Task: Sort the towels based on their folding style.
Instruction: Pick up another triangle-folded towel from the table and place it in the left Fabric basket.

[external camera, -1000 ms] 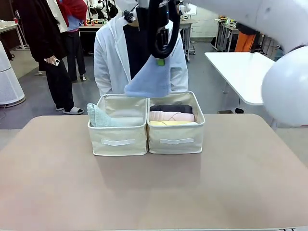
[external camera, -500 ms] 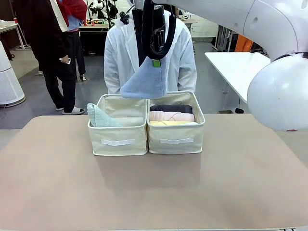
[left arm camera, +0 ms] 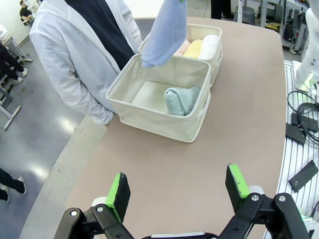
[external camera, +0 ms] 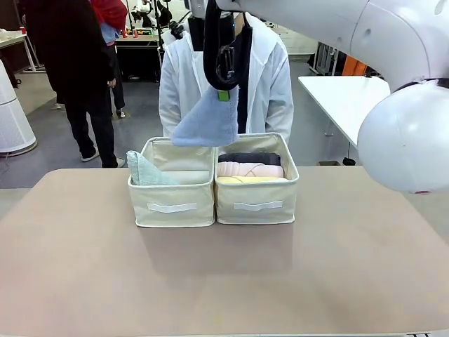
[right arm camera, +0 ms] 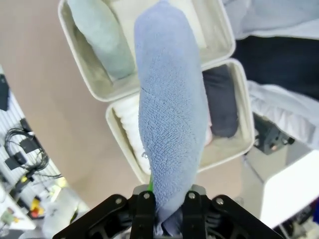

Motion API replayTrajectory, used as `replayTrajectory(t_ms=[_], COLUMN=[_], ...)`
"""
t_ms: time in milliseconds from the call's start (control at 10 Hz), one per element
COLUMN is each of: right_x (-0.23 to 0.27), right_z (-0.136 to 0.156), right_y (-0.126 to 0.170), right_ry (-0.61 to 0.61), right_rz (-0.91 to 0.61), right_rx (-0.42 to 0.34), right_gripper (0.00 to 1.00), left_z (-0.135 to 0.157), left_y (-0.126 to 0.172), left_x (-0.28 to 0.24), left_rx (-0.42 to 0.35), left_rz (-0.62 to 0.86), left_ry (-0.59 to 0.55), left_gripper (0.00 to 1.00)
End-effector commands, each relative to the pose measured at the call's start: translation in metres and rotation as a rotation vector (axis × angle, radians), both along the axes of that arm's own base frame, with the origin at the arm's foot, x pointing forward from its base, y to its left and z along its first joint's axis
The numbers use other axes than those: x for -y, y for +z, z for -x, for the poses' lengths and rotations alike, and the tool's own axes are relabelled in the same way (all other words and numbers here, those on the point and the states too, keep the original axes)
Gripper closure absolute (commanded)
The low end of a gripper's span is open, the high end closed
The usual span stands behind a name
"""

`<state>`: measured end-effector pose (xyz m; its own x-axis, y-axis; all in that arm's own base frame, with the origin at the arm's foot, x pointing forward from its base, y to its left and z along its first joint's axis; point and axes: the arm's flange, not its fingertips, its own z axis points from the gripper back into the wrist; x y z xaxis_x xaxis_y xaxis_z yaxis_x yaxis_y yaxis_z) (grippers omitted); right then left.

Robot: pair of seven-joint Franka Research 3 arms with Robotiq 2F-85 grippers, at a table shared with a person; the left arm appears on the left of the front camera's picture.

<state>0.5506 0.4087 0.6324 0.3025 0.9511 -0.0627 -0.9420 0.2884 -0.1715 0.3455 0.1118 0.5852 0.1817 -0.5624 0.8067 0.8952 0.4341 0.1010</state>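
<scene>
Green-padded fingers [left arm camera: 118, 193] of the left gripper [left arm camera: 178, 186] stand wide apart and empty over the tan table [left arm camera: 164, 149]. A pale mint cone towel [external camera: 144, 170] lies at the left end of the left cream bin [external camera: 172, 200]. Above the bins' shared wall, the right gripper [external camera: 223, 93] pinches a periwinkle-blue cone towel [external camera: 207, 119], which hangs clear of both bins. The right cream bin [external camera: 256, 200] holds rolled towels, with a dark grey roll [external camera: 249, 159] at the back and a yellow roll [external camera: 249, 180] in front.

Front: level, facing bins [external camera: 172, 200]. Left wrist: oblique, well back from bins. Right wrist: directly above bins, close. Shared: bins.
</scene>
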Motion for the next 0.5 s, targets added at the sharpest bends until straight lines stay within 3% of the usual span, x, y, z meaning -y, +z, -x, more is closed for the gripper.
replayTrajectory(t_ms=[0, 400], right_x=[-0.026, -0.051], right_z=[-0.010, -0.030], right_y=[-0.008, -0.027], right_ry=[0.086, 0.129], right_rz=[-0.027, -0.072], right_rx=[0.003, -0.005], right_gripper=[0.82, 0.82], left_z=[0.001, 0.001], left_y=[-0.001, -0.001], left_x=[0.000, 0.000], left_rx=[0.003, 0.003], left_rz=[0.005, 0.005], left_ry=[-0.003, -0.003], left_gripper=[0.00, 0.00])
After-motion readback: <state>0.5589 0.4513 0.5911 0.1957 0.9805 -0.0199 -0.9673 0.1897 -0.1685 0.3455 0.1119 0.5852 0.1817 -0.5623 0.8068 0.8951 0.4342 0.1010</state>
